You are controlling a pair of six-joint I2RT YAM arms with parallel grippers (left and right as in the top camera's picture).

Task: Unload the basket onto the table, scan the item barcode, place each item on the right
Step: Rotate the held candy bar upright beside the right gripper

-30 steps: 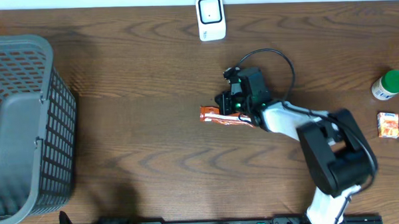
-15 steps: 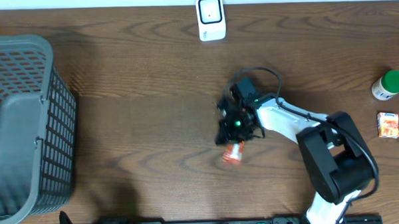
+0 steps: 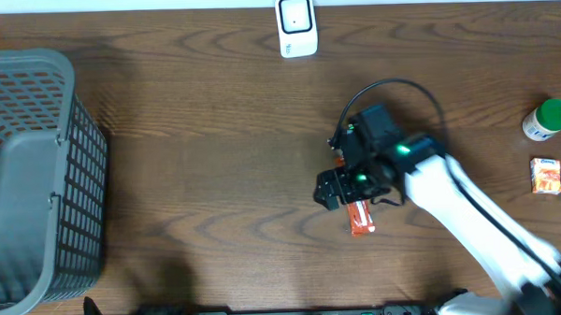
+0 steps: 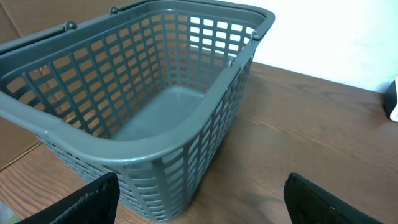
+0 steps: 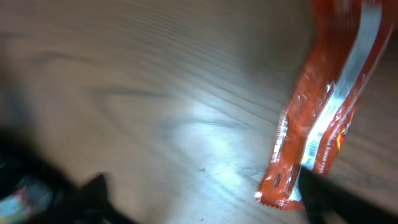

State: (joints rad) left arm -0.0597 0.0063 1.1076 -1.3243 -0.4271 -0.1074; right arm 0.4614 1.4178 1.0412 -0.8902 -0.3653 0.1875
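Here the orange packet (image 3: 359, 216) runs lengthwise near-to-far, slightly tilted.

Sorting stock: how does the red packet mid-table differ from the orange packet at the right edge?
The red packet is long and narrow, the orange packet short and squarish. The red packet lies mid-table; the orange packet sits near a green-capped bottle. Both lie flat.
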